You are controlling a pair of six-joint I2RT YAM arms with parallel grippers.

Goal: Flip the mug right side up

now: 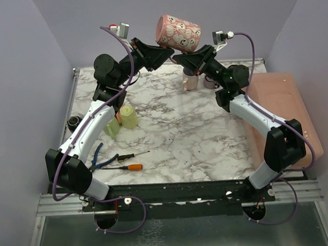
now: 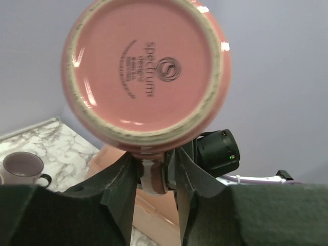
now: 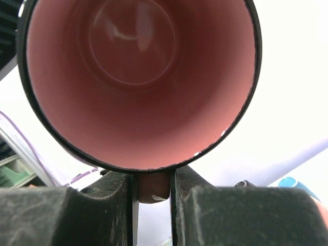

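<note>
Ceramic mug (image 1: 178, 32), sideways above table (image 1: 197, 138): prob. stiff, heavyish, slick, chippable; handle (image 2: 151, 178) = best hold, left gripper (image 2: 156, 164) letting go & right gripper (image 3: 152, 179) clenched on it.

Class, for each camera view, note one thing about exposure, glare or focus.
Top external: even, soft light, the mug sharp. Left wrist: small glare spots on its glossy base, print legible. Right wrist: background blown out white, a pale highlight inside the mug.
</note>
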